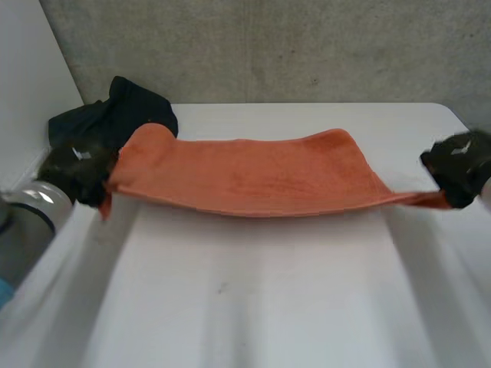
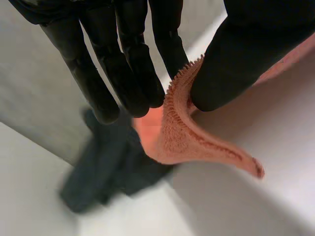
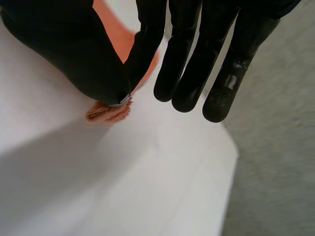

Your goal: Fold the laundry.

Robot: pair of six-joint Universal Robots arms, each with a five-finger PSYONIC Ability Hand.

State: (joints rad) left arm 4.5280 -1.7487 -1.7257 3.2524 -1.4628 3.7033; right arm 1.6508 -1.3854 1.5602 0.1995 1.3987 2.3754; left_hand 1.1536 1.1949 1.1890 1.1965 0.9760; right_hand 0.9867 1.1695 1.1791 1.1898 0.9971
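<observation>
An orange towel point(image 1: 253, 175) hangs stretched above the white table point(image 1: 253, 299), sagging in its middle. My left hand point(image 1: 77, 170) pinches the towel's left near corner point(image 2: 194, 142) between thumb and a finger, the other fingers straight. My right hand point(image 1: 460, 165) pinches the right near corner point(image 3: 108, 112) between its thumb and one finger. The towel's far edge curls up towards the wall.
A dark garment point(image 1: 126, 115) lies bunched at the table's back left corner, also under my left hand's fingertips point(image 2: 106, 167). A grey concrete wall point(image 1: 307, 46) runs behind the table. The table's right edge point(image 3: 229, 167) lies just past my right hand.
</observation>
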